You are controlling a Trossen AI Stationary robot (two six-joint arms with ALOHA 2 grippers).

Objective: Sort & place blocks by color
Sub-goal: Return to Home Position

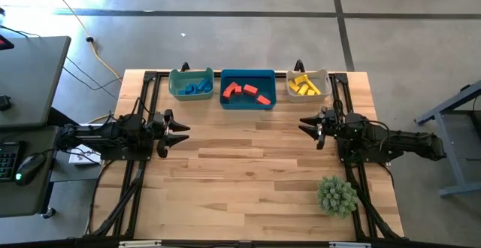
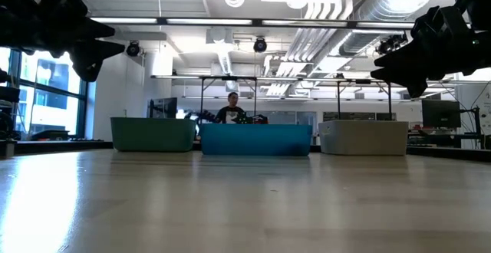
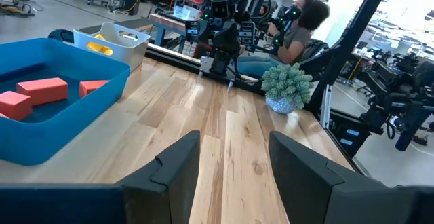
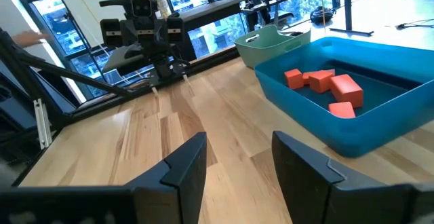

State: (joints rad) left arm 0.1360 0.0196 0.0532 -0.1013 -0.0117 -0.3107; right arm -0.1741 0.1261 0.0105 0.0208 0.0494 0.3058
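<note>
Robotics lab in open industrial hall. Exposed ceiling ducts [image 2: 337,8] and strip lights [image 2: 176,21] high above right gripper [image 1: 307,126]; polished concrete floor [image 1: 225,37] around butcher-block table [image 1: 248,165]; desk [image 1: 34,83] with keyboard [image 1: 6,158] and mouse [image 1: 30,165] behind left gripper [image 1: 183,132]; seated person [image 3: 298,27] among cluttered equipment benches [image 3: 173,20] beyond right gripper.

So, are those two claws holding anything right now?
Nothing. The left gripper and right gripper are both open and empty above the table; the blocks lie in the bins.

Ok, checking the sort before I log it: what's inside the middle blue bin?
Only red blocks show in the blue bin, about four, lying loose on its floor. Anything beneath them would be covered.
</note>
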